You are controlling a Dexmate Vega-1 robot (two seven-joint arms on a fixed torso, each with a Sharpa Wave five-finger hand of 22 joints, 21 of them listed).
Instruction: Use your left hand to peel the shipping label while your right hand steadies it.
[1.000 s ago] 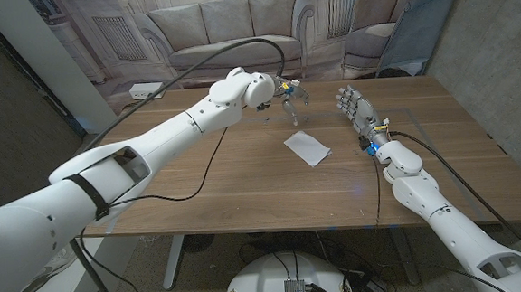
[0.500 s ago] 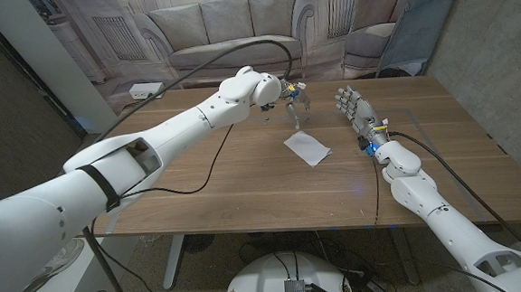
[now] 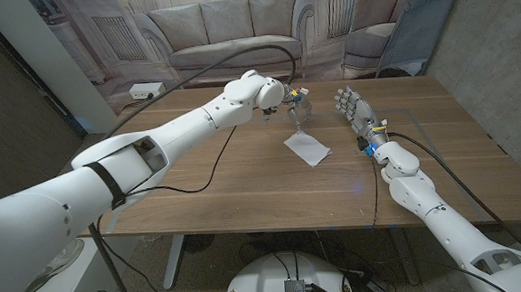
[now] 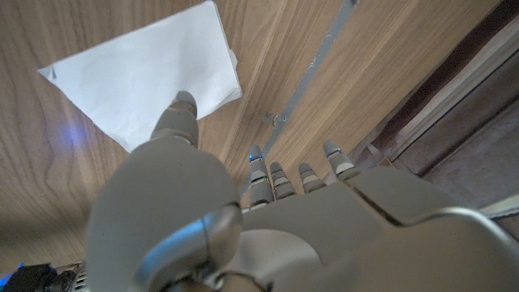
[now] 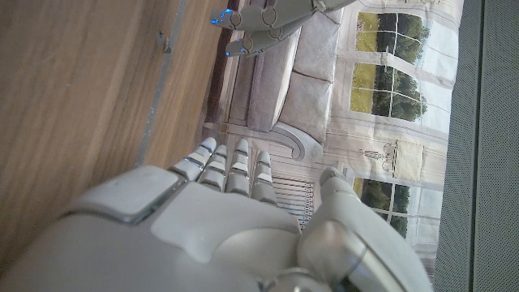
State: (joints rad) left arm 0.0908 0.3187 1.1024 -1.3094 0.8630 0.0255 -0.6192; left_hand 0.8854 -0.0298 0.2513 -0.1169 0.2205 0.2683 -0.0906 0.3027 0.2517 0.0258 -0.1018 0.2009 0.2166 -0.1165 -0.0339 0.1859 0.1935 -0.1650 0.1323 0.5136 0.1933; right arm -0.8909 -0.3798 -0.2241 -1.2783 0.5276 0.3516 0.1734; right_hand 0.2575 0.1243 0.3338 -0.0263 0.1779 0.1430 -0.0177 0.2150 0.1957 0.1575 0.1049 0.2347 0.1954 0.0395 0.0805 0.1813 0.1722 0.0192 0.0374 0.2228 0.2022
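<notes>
Seen from the head, high and looking down across the wooden bench (image 3: pixel 244 179) toward a sofa backdrop (image 3: pixel 226 26). From the left wrist, close along the left robot hand (image 4: pixel 243 219) onto the bench (image 4: pixel 73 186). From the right wrist, close behind the right robot hand (image 5: pixel 211 227), sharing bench (image 5: pixel 73 97) and backdrop (image 5: pixel 300 73).

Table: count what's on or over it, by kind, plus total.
Robot hands: 2, left hand and right hand, both above the table
White shipping label: 1
Power strip: 1, far left corner
Total: 4
</notes>
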